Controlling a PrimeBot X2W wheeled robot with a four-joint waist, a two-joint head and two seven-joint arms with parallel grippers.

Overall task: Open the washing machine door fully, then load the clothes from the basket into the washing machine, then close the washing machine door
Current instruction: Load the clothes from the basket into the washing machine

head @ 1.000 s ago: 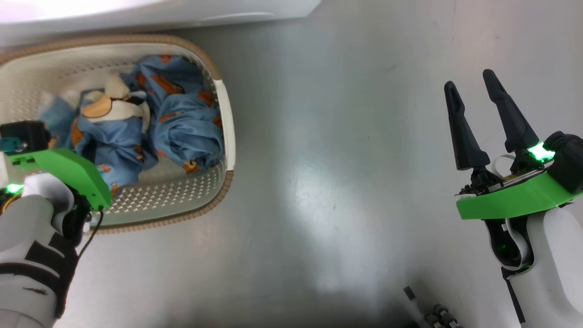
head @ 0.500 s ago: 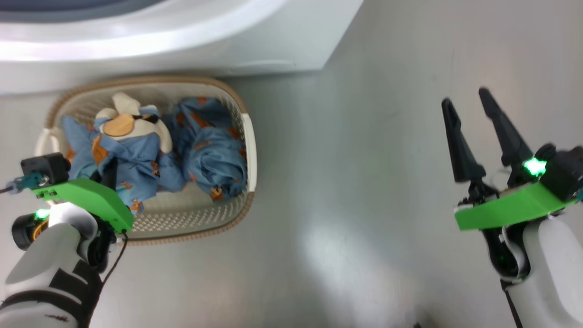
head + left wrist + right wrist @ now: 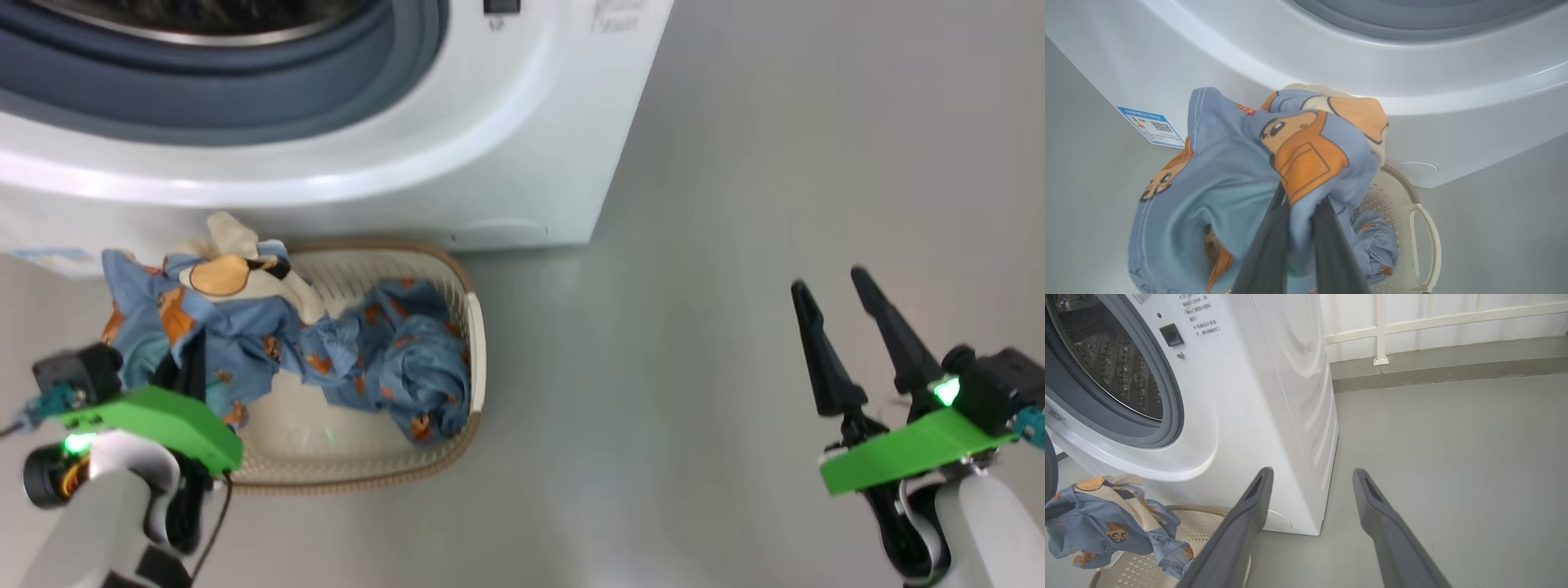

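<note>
The clothes [image 3: 1241, 171] — soft, light, limp — are pinched at a bunched fold by the left gripper [image 3: 1300, 202], closed tight on them, the rest trailing into the basket [image 3: 478, 343] before the washing machine [image 3: 490, 163]; snagging is judged possible. The right gripper [image 3: 826, 280] is spread wide, empty.

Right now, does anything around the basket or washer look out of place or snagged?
Nothing spilled or damaged. The blue garment pinched in the left gripper hangs above the left end of the basket, its tail trailing to the other bundle inside; I cannot tell whether they are tangled.
</note>
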